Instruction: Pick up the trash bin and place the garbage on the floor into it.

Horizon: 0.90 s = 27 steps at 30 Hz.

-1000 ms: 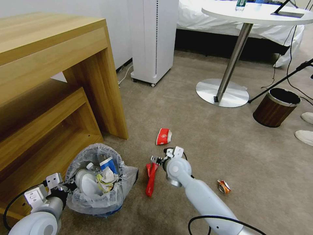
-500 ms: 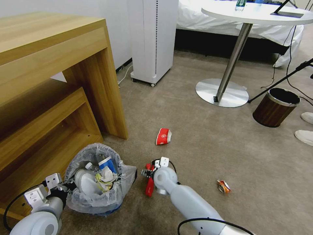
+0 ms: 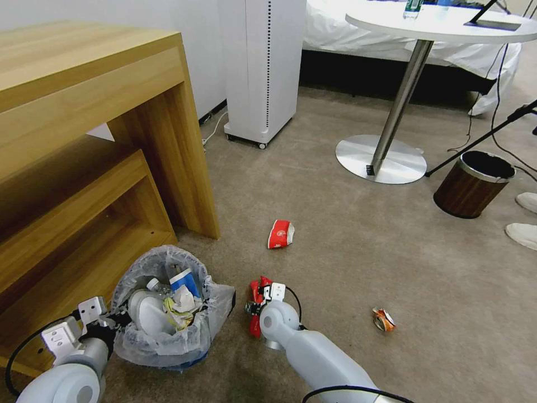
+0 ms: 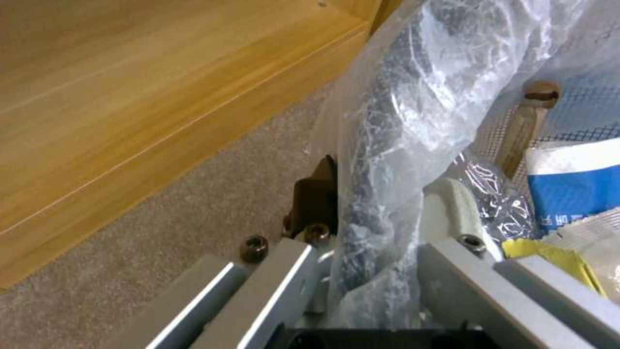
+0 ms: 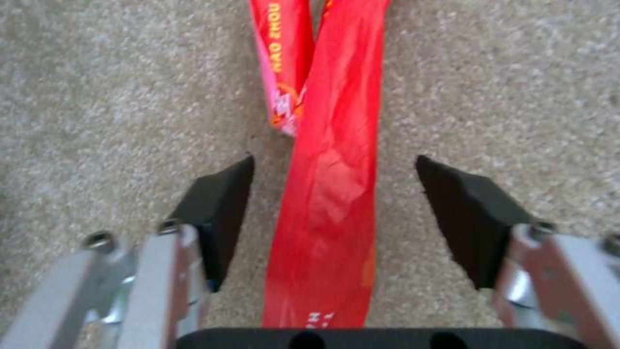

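The trash bin [image 3: 168,313] sits on the floor [image 3: 335,252] just beside the wooden desk [image 3: 84,140], its bag-covered rim pinched by the left gripper [image 4: 368,271] to keep its mouth facing the litter. Just beside the bin, the right gripper [image 5: 333,203] stands spread wide astride the red wrappers [image 5: 329,194], ready to close. Farther from the bin lie a red-white paper cup [image 3: 280,233] and crushed can [image 3: 384,319], nothing blocking them.

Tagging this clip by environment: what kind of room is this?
Likely a hotel room or bedroom: a bed with white bedding at the back, a round pedestal table, a wooden desk and beige carpet wall to wall.
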Available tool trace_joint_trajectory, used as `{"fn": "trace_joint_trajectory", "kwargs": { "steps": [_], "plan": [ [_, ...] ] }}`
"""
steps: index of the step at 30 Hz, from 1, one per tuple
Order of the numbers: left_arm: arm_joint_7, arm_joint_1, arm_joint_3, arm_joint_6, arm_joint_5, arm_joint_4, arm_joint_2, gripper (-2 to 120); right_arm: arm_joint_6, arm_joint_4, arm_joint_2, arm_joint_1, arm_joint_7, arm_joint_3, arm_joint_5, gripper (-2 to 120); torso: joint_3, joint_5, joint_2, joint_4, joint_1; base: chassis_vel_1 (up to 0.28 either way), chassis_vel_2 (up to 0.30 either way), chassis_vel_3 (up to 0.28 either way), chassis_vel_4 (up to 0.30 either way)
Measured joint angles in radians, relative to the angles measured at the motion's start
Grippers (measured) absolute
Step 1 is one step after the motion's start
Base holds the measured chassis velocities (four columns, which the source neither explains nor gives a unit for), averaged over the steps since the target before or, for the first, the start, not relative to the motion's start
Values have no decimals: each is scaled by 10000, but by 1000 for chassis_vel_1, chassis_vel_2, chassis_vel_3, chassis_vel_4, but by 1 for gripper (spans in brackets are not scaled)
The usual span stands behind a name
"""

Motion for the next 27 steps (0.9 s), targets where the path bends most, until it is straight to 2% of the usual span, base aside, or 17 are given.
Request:
{"fn": "trace_joint_trajectory", "kwargs": {
  "steps": [2,3,5,8,13,16,21,25,27],
  "plan": [
    [3,22,-1,-31,17,-26,-18,1,11,-7,11,-13,-16,-2,-70,57,0,-1,0,0,0,0,0,0,0],
    [18,45,-1,-58,42,-56,-47,1,31,-18,11,-20,-41,-20,-141,48,0,-1,0,0,0,0,0,0,0],
    [43,71,1,-82,77,-81,-84,1,56,-24,5,-29,-59,-55,-201,45,0,0,0,0,0,0,0,0,0],
    [126,149,32,-163,190,-138,-180,1,155,-55,-44,-71,-135,-142,-388,29,0,-1,0,0,0,0,0,0,0],
    [149,181,33,-185,200,-212,-193,1,260,-130,-102,-109,-265,-205,-567,17,0,0,0,0,0,0,0,0,0],
    [158,175,38,-209,218,-225,-215,1,340,-162,-189,-188,-407,-220,-749,2,0,0,-1,0,0,0,0,0,0],
    [159,123,45,-217,235,-151,-232,1,616,265,-467,-328,-668,-184,-847,0,0,1,0,0,0,0,0,0,0],
    [159,72,27,-220,225,-42,-179,1,1258,1080,-998,-480,-1108,-55,-1017,0,0,1,0,0,0,0,0,0,0],
    [155,40,5,-228,194,20,-107,1,1714,1998,-1550,-616,-1400,188,-1212,0,1,2,-1,0,0,0,0,0,0]
  ]
}}
